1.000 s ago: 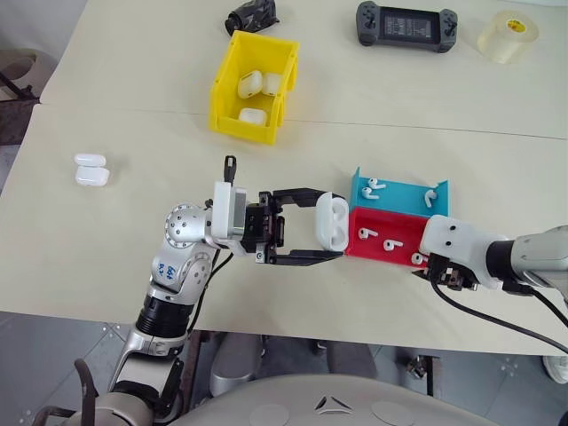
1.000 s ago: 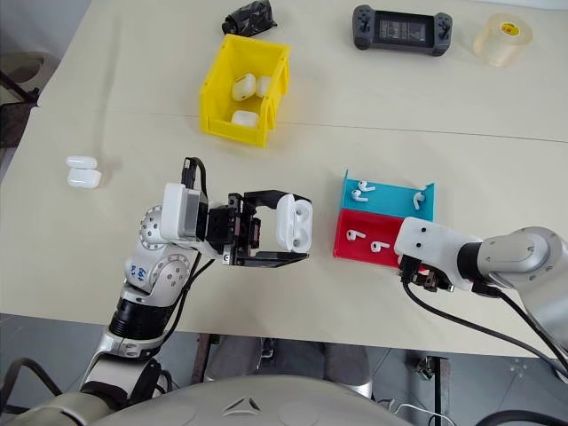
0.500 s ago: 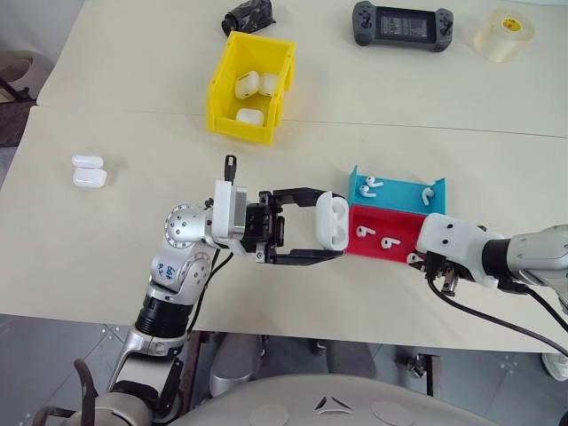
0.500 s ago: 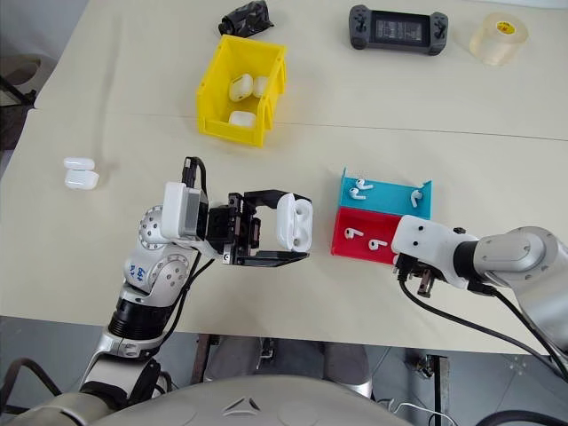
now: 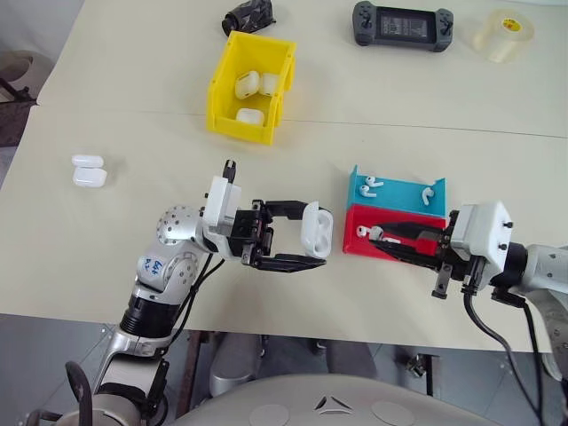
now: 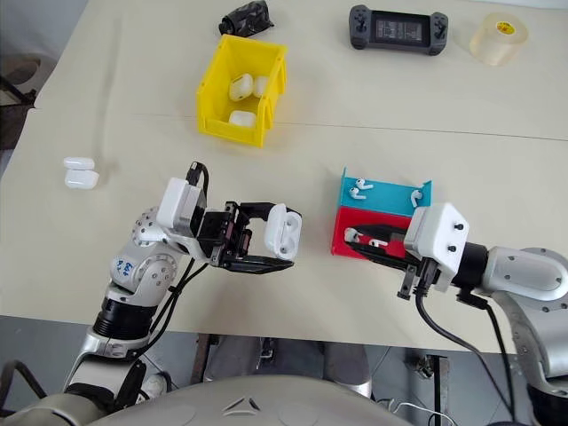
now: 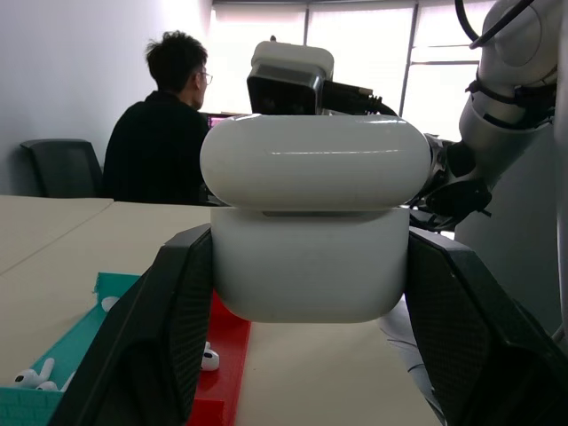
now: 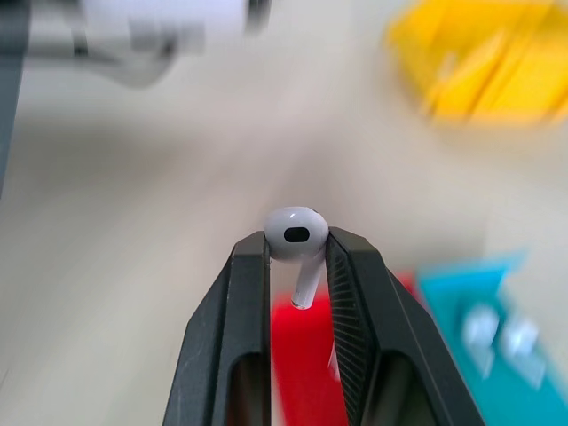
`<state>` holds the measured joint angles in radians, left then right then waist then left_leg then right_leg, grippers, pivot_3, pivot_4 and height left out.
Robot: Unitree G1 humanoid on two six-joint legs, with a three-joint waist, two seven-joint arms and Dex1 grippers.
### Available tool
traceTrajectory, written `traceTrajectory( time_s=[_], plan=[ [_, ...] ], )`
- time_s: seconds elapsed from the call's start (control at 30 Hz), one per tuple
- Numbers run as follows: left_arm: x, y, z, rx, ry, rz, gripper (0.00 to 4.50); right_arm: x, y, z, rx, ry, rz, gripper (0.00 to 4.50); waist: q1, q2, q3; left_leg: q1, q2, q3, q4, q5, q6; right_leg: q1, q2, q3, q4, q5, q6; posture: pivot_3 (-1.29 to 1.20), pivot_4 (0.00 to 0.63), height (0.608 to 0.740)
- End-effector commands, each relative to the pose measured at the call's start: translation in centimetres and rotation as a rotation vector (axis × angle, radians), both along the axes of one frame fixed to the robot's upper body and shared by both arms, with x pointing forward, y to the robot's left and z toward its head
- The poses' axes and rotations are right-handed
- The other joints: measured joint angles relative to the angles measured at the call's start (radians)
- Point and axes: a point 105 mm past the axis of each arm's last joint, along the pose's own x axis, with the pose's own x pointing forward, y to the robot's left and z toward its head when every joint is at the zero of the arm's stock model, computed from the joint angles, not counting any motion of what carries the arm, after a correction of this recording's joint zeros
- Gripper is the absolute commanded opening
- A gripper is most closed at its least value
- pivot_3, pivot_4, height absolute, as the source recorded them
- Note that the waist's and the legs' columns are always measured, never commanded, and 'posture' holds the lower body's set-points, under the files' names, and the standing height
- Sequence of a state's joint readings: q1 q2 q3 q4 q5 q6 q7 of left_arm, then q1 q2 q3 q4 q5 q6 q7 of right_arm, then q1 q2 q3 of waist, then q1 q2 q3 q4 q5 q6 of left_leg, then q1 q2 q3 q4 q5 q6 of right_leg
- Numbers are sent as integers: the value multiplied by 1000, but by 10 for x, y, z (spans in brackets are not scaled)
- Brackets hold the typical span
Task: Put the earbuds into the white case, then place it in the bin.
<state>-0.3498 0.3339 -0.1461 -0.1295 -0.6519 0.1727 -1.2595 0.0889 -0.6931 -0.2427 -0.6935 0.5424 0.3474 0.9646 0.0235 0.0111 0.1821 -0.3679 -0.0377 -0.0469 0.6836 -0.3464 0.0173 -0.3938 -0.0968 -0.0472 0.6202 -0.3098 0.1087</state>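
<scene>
we hold the glossy white pebble-shaped case [image 5: 315, 232] clenched in our left end effector [image 5: 302, 238], lid up; our right end effector [image 8: 296, 251] pinches a tiny white plastic earbud [image 8: 297, 240], stem trailing back between the fingers; the case lies leftward across the counter [image 5: 133, 124], level with it.

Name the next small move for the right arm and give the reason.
Probably carry the earbud across to the white case. The right gripper is shut on it above the red tray, while the left gripper holds the case, lid open.
</scene>
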Motion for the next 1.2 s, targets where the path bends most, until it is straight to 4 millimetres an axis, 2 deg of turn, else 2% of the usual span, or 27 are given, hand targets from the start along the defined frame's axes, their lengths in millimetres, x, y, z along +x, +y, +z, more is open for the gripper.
traceTrajectory(
  time_s=[0.03,0.1,0.17,0.33,0.53,1.03,1.2],
  plan=[
    [3,6,8,-40,-27,-17,2799,-4,21,21,162,-142,46,513,-1,0,0,0,0,0,0,0,0,0,0,0,1,0,0,0,150,740],
    [4,9,10,-63,-49,-21,2799,-5,28,31,258,-184,50,513,-2,0,0,0,0,0,0,0,0,-1,0,0,1,0,0,0,150,740],
    [5,10,8,-62,-43,-21,2799,-5,35,29,259,-188,68,513,-1,0,0,0,-1,0,0,0,0,-1,0,0,1,0,0,0,150,740],
    [1,12,8,-69,-28,-43,2799,-9,51,41,357,-242,123,513,-1,0,0,-1,-1,0,0,0,0,-1,0,0,2,0,0,0,150,740],
    [1,12,14,-83,-36,-44,2799,-10,62,47,420,-247,158,513,-2,0,0,-1,-1,-1,0,0,0,-1,0,0,2,0,0,0,150,740],
    [-5,7,25,-105,-42,-63,2799,-6,73,42,491,-196,189,513,-2,0,0,-1,-1,-1,0,0,0,-1,0,0,2,0,0,0,150,740],
    [-3,3,28,-114,-38,-77,2799,-3,74,47,518,-204,177,513,-2,0,0,0,-1,-1,0,0,0,-1,0,0,2,0,0,0,150,740]
  ],
)
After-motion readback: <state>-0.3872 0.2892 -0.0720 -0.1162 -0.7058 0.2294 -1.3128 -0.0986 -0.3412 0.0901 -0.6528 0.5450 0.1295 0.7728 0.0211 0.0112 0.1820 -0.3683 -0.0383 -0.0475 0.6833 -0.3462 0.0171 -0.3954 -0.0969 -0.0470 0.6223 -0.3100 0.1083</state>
